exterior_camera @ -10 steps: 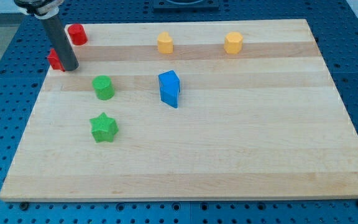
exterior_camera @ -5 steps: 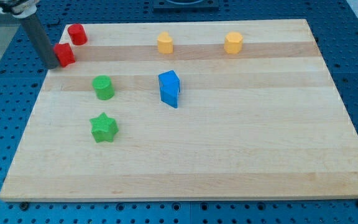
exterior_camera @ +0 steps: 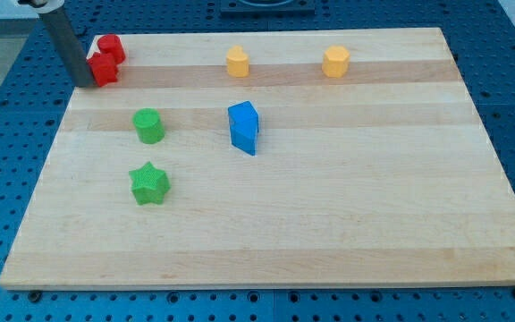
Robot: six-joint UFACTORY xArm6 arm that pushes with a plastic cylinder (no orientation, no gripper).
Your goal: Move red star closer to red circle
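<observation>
End effector first: it is a straight dark rod with no jaws, so it neither opens nor closes and grips nothing. It comes down from the view's top left corner, and my tip (exterior_camera: 82, 82) rests at the left edge of the wooden table (exterior_camera: 329, 224).

Camera view, the only one: the red star (exterior_camera: 104, 70) sits just to the view's right of my tip, touching it or very nearly so. The red circle (exterior_camera: 111, 47) lies just above the star and slightly to the right, near the table's top left corner. The two red blocks appear to touch, or to stand with almost no gap; which one cannot be told.

So the star lies between my tip and the circle, along a line running up and to the right. Any further push would go that way, and by my judgement little is left to do.

Elsewhere, well apart, stand a green cylinder (exterior_camera: 149, 125), a green star (exterior_camera: 149, 183), a blue block (exterior_camera: 244, 127) and two yellow blocks (exterior_camera: 238, 62) (exterior_camera: 335, 61).
</observation>
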